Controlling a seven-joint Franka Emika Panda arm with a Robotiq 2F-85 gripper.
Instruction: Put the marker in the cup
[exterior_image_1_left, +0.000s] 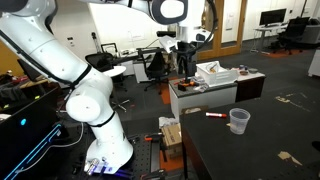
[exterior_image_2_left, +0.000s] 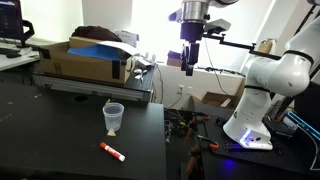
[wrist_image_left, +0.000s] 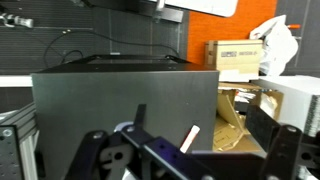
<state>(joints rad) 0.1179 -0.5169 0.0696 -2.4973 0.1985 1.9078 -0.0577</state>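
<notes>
Task not started: marker (exterior_image_2_left: 112, 152) lies on table (exterior_image_2_left: 50, 135) near cup (exterior_image_2_left: 113, 117); end effector (exterior_image_2_left: 189, 66) hangs well above, fingers apart, empty.

Office/lab: office chair (exterior_image_1_left: 155, 65), monitor (exterior_image_1_left: 272, 17), cardboard box (wrist_image_left: 232, 55), carpet (exterior_image_1_left: 285, 75).

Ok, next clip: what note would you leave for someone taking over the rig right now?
Gripper: raised high, off to the side of the job's things, holding nothing; it is open.
Marker: lying flat on the black table, close to the cup but not touching it.
Cup: upright, no marker inside.
Done: nothing yet.
Left: come down, grasp the marker, drop it in the cup.
</notes>
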